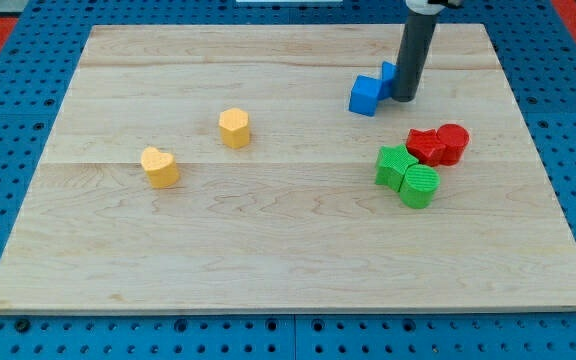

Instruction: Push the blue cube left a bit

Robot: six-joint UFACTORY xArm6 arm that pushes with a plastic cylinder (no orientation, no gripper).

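The dark rod comes down from the view's top edge and my tip (pixel 404 97) sits on the wood near the board's upper right. It is a plain rod with nothing that opens or closes, and it holds nothing. It stands just to the view's right of the blue cube (pixel 366 96), and a second blue block (pixel 389 73), whose shape I cannot make out, shows between them, partly behind the rod.

The wooden board (pixel 268 230) is pale, made of long planks whose seams run left to right. It rests on a blue pegboard (pixel 8 120) dotted with holes, which shows on every side.

Below the tip, towards the view's right, two red blocks (pixel 439 144) sit touching each other, and just below them two green blocks (pixel 407 177), ribbed on top, also touch. Well apart on the view's left lie a yellow heart-shaped block (pixel 159 166) and, above and to its right, a yellow hexagonal block (pixel 234 128).
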